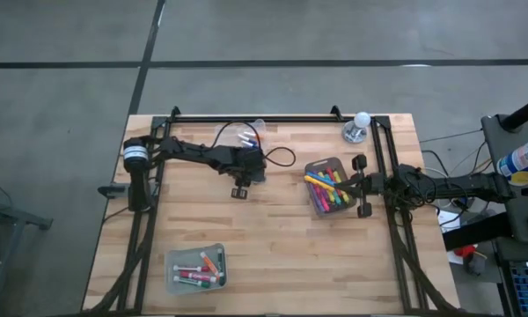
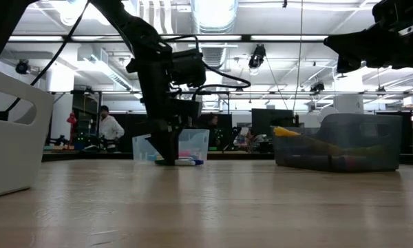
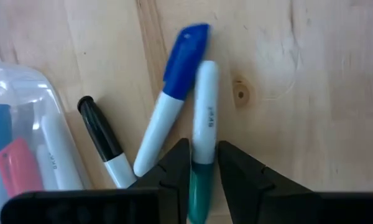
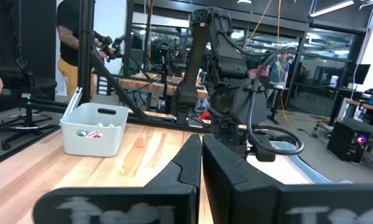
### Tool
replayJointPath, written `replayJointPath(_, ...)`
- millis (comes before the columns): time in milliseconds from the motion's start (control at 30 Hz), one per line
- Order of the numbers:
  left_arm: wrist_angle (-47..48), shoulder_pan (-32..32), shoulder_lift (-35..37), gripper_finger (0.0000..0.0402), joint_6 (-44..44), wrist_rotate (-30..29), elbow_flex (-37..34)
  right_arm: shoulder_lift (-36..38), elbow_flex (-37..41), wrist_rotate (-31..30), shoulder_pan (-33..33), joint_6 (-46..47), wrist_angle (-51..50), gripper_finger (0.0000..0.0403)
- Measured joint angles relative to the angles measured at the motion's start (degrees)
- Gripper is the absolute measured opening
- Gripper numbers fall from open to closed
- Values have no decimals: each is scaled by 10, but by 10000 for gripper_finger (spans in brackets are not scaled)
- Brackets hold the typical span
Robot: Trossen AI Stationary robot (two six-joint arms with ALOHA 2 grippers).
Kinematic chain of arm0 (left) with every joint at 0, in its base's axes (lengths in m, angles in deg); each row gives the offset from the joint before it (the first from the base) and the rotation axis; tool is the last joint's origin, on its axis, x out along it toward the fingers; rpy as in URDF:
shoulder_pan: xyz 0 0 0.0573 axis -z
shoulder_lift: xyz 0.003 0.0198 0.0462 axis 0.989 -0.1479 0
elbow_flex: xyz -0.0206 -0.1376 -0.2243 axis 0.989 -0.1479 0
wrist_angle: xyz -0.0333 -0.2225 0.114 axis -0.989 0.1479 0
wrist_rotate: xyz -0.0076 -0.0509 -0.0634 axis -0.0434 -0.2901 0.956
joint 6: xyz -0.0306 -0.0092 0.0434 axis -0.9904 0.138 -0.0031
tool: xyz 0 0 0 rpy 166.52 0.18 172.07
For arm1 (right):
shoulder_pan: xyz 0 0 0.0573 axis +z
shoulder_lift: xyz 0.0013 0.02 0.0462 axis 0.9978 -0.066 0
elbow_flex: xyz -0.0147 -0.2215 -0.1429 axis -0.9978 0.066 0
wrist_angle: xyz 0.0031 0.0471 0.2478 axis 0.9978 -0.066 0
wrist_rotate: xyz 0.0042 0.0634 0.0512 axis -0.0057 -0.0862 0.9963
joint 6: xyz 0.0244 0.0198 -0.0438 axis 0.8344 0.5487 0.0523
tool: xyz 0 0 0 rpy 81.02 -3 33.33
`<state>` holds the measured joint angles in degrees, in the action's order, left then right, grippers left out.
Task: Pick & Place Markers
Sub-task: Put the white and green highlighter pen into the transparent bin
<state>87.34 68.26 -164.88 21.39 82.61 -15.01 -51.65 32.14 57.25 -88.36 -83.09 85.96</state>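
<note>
Gripping the teal-capped marker near its cap end, my left gripper has its fingers closed on the barrel, low at the table about 11 o'clock from centre. It looks light, stiff and slick, so I'd grip mid-barrel. My right gripper, fingers shut and empty, waits at 3 o'clock.

Pale wood-plank table, light tan grain, one dark knot. Black arms and frame rails. White-barrelled marker with teal cap sits between black fingers; beside it white marker with blue cap and white marker with black cap. Clear plastic bin: blue, pink, white inside. Grey translucent bin: yellow, red, green, blue, pink markers. Pale bin: white barrels with red and orange.
</note>
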Motion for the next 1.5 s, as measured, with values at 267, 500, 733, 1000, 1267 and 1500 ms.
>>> replayJointPath(267,3,2,0,68,-24,14,-1,0,0,0,0,-1,0,8)
replayJointPath(500,8,3,-1,22,-29,31,7,0,0,0,0,-1,0,8)
replayJointPath(733,76,4,-2,28,-56,46,40,0,0,0,0,0,0,8)
replayJointPath(1000,162,6,-1,26,-56,42,126,0,0,0,0,0,0,8)
replayJointPath(1267,241,6,1,26,-57,26,230,0,0,0,0,-1,0,8)
replayJointPath(1500,259,-11,2,26,-51,21,265,0,0,0,0,0,0,8)
